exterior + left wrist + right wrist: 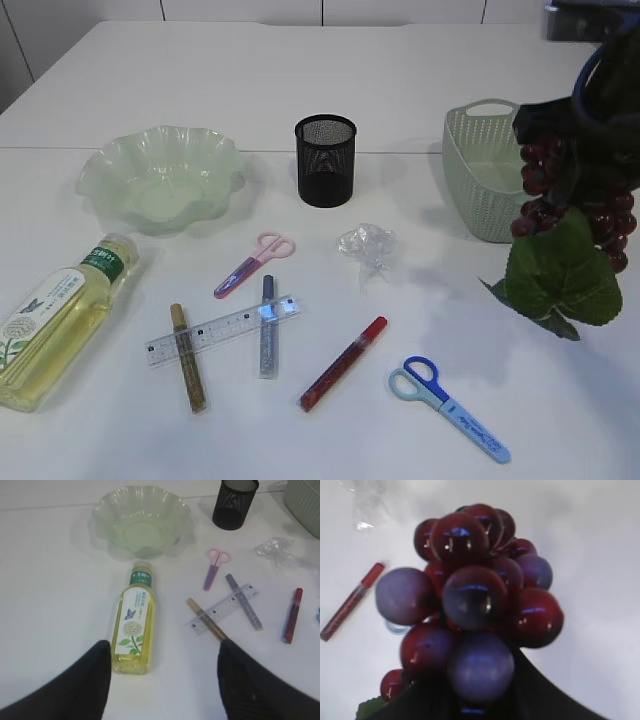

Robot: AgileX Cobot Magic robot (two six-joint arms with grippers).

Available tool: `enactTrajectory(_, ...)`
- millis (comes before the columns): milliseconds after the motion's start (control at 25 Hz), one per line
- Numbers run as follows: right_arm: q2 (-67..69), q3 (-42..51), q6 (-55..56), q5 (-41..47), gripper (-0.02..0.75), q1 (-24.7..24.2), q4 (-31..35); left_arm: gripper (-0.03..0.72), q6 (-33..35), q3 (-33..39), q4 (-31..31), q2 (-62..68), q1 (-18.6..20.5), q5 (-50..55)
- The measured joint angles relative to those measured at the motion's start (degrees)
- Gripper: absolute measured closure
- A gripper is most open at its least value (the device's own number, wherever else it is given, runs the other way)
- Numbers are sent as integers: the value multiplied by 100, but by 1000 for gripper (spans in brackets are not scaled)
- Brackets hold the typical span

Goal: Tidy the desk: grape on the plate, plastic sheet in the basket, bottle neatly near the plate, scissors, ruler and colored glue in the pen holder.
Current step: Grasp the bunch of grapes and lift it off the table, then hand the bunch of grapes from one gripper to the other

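My right gripper (560, 130) is shut on the dark red grape (575, 195) bunch, held in the air in front of the basket (490, 170); its berries fill the right wrist view (470, 595). My left gripper (165, 680) hangs open over the table, just in front of the lying bottle (134, 625). The green plate (100, 165) is at the back left and the black pen holder (325, 160) stands mid-table. Crumpled plastic sheet (368, 245), pink scissors (255, 262), blue scissors (450, 405), ruler (222, 330) and gold (188, 358), silver (268, 325) and red glue (343, 363) lie scattered.
The grape's green leaf (560, 275) dangles over the table's right side. The silver and gold glue sticks cross the ruler. The bottle (60, 320) lies on its side at the left edge, cap toward the plate.
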Motion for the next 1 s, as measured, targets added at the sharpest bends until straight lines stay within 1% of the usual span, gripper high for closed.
enactTrajectory(120, -289, -102, -161, 48, 561, 0, 316, 200, 352, 0, -40, 0, 0, -199)
enactTrajectory(320, -561, -247, -582, 110, 561, 38, 827, 200, 593, 0, -51, 0, 0, -454)
enactTrajectory(480, -683, -270, -1118, 124, 562, 309, 1192, 200, 710, 0, -58, 11, 0, -574)
enactTrajectory(560, -696, -285, -1386, 135, 553, 490, 1507, 200, 839, 0, -115, 87, 0, -615)
enactTrajectory(760, -696, -349, -1947, 145, 564, 774, 2551, 200, 1377, 0, -506, 590, 0, -662)
enactTrajectory(880, -705, -349, -2039, 145, 564, 795, 3095, 200, 1795, 0, -741, 943, 0, -730)
enactTrajectory(1000, -734, -349, -2073, 145, 564, 795, 3547, 200, 2326, 0, -1143, 1335, 0, -899)
